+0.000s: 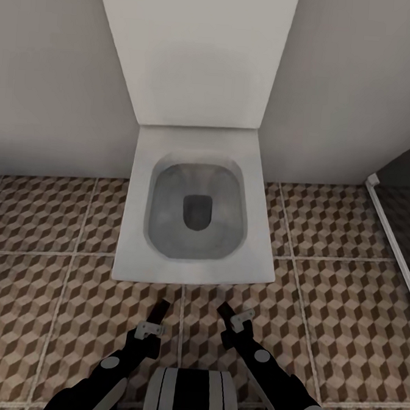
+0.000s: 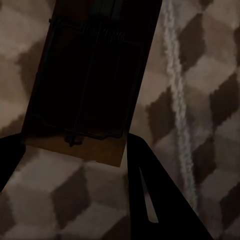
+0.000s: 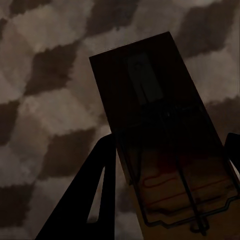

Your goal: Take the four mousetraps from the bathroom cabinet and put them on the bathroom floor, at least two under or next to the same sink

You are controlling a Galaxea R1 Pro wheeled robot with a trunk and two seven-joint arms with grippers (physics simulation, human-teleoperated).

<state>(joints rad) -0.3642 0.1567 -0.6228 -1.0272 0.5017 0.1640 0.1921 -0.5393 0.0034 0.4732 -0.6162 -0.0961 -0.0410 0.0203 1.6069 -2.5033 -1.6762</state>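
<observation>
tools each clamp a mousetrap [image 2: 85,85] over cube-patterned tiles [image 1: 344,312].

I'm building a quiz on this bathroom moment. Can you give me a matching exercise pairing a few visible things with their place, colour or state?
Things:
1. toilet
2. left end effector
3. bathroom floor
4. right end effector

Descriptions:
A. cube-patterned brown and beige tiles
B. white, lid raised against the wall
C. holds a mousetrap, red marking visible
D. holds a mousetrap, next to a pale grout line

Pairs: 1-B, 2-D, 3-A, 4-C
</observation>
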